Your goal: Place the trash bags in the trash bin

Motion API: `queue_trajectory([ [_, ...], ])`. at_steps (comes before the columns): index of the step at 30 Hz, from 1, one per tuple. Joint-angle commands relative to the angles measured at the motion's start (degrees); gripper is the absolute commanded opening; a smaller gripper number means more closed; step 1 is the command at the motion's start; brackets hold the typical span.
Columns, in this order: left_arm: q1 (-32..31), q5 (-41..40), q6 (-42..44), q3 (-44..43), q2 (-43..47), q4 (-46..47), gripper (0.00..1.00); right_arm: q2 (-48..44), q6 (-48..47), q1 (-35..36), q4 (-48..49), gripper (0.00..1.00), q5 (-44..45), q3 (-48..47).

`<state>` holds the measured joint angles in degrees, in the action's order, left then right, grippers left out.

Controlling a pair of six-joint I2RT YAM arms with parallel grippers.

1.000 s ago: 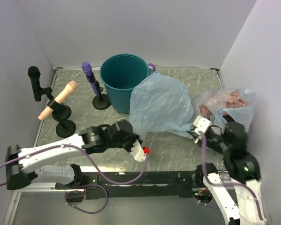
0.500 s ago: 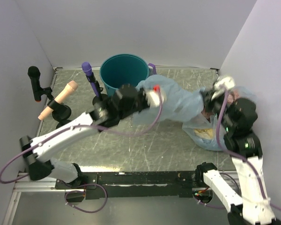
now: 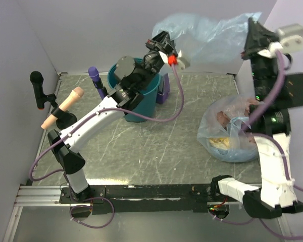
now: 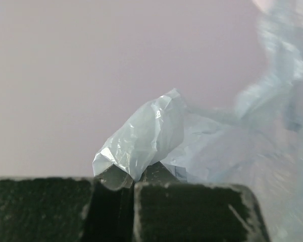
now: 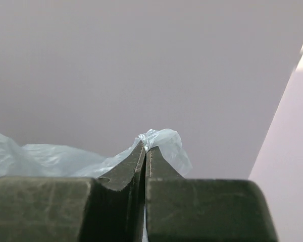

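Observation:
The pale-blue trash bag hangs stretched in the air between both grippers, high in front of the back wall. My left gripper is shut on its left end, above and right of the teal trash bin. My right gripper is shut on its right end. In the left wrist view the bag bunches out of the shut left gripper. In the right wrist view a pinch of bag sticks out of the shut right gripper. My left arm hides much of the bin.
A clear bag stuffed with yellow and pink items lies at the right. Microphones on stands stand at the left: black, beige, purple. A small purple object sits right of the bin.
Both arms have lifted the pale-blue bag from the table high into the air and pulled it out wide. The clear stuffed bag now lies uncovered.

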<state>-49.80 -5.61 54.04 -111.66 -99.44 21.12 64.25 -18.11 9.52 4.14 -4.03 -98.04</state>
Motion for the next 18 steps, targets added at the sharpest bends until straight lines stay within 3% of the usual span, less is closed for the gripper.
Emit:
queue_trajectory([
  [1, -2.31, 13.6, 18.28, -0.67, 1.44, 25.43, 0.01, -5.62, -7.45, 1.55, 9.84, 0.0, -10.89, -5.76],
  [4, -4.51, 15.19, 22.68, 2.65, 1.44, 35.27, 0.01, -9.21, -10.1, 1.73, 7.47, 0.0, -12.05, -2.61],
  [6, -4.78, 13.44, 22.78, 8.79, 2.31, 39.33, 0.01, -12.82, -12.38, 1.73, 4.31, 0.0, -12.05, 5.27],
  [8, -5.13, 7.66, 20.24, 16.86, 4.85, 37.08, 0.01, -16.77, -15.1, 1.73, -1.12, 0.0, -11.18, 16.06],
  [10, -5.3, 0.55, 12.19, 24.87, 9.5, 24.65, 0.01, -19.24, -19.31, 1.73, -15.66, 0.0, -13.53, 25.13],
  [11, -5.31, -0.36, 3.87, 26.21, 12.14, 5.52, 0.01, -18.29, -22.2, 1.82, -27.32, 0.0, -16.68, 26.13],
  [12, -4.35, 5.02, -2.73, 24.49, 14.25, -16.59, 0.01, -16.89, -23.89, 1.82, -44.14, 0.0, -22.19, 25.62],
  [14, -3.72, 19.44, -3.61, 16.42, 14.54, -50.25, 0.01, -17.13, -24.69, 1.64, -58.2, 0.0, -30.56, 26.14],
  [16, -8.1, 15.9, -9.7, 18.04, 16.02, -56.44, 0.01, -22.74, -21.99, 2.08, -61.97, 0.0, -37.78, 28.86],
  [18, -8.65, 20.0, -13.77, 22.94, 20.67, -56.03, 0.01, -27.58, -16.63, 2.78, -60.83, 0.0, -38.94, 30.45],
])
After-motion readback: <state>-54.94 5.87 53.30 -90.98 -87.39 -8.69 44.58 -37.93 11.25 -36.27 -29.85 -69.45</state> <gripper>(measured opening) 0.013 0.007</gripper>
